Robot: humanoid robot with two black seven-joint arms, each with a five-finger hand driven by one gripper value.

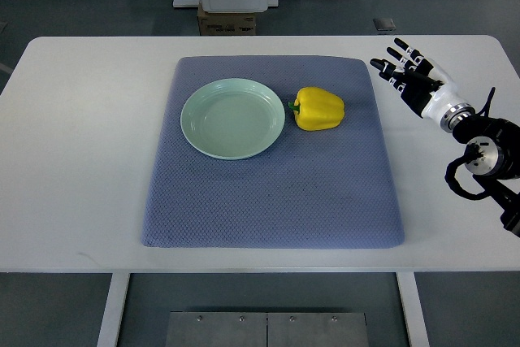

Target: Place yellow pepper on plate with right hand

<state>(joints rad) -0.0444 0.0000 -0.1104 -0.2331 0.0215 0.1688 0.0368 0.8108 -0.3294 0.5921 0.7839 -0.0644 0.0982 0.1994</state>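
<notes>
On a blue mat (268, 193) at the tabletop's (81, 160) centre, a yellow pepper (318, 109) lies at three o'clock just beside the empty green plate (232, 118), while the right hand (409, 77), fingers spread and holding nothing, waits further out at three o'clock, seemingly poised to reach.
</notes>
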